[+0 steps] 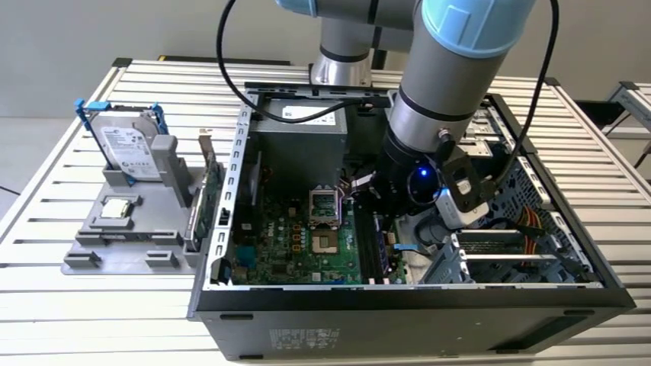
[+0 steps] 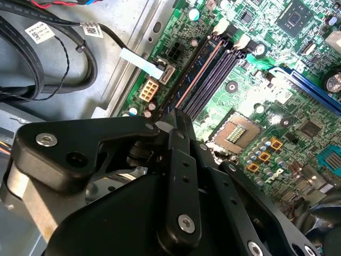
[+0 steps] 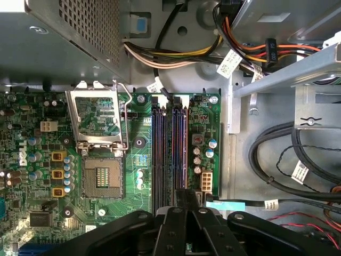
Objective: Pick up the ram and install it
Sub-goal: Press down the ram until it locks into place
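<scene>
Ram (image 2: 197,74) appears as one thin edge-on strip over the outermost of four slots (image 3: 160,154), mid-frame in the second wrist view. The claw (image 2: 176,114) is nearly closed, seemingly pinching its end. One open socket (image 3: 101,176) sits beside them. Cable tags carry print too small to read.

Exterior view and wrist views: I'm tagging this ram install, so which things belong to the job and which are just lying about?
Job: gripper, memory slots, open computer case.
Lying about: hard drive, expansion card, grey tray.
</scene>
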Controlling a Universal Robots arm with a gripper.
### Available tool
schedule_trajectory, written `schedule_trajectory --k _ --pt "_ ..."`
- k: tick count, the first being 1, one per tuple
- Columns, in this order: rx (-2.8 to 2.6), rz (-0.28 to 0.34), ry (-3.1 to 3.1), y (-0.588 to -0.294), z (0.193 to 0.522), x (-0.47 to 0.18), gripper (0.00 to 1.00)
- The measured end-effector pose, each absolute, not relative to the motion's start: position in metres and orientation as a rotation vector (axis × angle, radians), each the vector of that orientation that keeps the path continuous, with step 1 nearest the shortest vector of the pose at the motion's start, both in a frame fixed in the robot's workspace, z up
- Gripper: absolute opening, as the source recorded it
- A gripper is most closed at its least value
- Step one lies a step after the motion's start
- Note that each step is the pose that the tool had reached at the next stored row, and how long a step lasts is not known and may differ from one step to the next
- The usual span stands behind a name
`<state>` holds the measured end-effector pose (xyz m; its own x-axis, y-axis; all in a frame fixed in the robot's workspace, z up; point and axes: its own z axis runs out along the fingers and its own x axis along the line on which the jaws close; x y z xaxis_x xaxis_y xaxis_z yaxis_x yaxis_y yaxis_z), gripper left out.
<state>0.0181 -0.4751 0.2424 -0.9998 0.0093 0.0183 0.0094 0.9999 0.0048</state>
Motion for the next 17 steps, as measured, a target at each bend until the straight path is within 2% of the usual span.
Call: schedule_trajectory --k 17 --pt "0.155 -0.006 -3.119 -0.4751 0.2425 0.0181 0.00"
